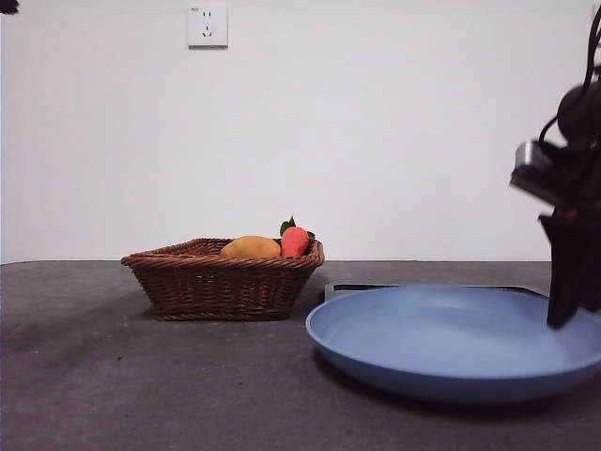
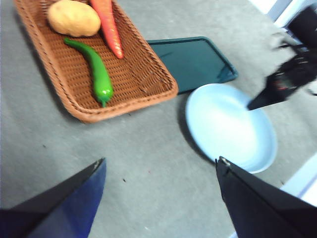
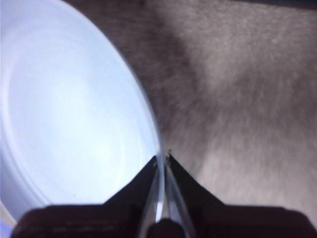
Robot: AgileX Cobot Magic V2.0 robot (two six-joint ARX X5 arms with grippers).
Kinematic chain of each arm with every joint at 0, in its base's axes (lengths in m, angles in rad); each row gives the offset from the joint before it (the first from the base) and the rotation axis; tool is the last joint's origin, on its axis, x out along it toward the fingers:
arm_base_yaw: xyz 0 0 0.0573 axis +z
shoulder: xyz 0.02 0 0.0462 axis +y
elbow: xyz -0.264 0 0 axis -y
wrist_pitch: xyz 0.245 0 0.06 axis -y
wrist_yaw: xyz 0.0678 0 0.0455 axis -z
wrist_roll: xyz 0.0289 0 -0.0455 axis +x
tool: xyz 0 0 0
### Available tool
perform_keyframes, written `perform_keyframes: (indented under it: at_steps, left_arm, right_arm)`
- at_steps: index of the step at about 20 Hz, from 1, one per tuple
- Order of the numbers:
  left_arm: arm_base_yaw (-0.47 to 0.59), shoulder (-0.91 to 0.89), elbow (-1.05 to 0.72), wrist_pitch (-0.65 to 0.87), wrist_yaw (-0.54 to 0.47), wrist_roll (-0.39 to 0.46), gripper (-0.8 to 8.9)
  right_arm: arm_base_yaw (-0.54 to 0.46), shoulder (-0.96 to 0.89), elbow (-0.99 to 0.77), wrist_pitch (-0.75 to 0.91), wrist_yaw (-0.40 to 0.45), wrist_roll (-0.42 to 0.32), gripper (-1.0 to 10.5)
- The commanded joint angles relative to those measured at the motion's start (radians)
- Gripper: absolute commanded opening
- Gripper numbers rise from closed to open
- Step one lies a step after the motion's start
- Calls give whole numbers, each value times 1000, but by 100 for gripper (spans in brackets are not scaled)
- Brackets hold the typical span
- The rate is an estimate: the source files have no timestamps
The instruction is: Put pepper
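While my right gripper (image 3: 162, 159) clamps the blue plate's (image 1: 451, 343) rim steady, the pepper (image 2: 96, 72) waits in the far-left basket (image 2: 148, 94).

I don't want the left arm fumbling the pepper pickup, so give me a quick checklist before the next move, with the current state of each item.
1. Slender glossy green pepper lies in the brown wicker basket: ok.
2. Left gripper open, holding nothing, over the table: ok.
3. Right gripper shut on the round blue plate at its rim: ok.
4. Plate bare: ok.
5. Orange carrot apart from pepper: ok.
6. Tan potato apart from pepper's tip: ok.
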Motion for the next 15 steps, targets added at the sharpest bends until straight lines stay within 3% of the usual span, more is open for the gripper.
perform_keyframes:
  at_steps: [1,10,15]
  left_arm:
    - [-35,48,66,17,-47,-6,388]
    - [-303,517,373,108,-340,-3,388]
    - [-375,859,577,119,-489,-2,388]
  right_arm:
    - [0,-80,16,1,-7,22,5]
    - [-9,-459,17,-36,1,118,5]
    - [-64,-619,43,-42,4,170,5]
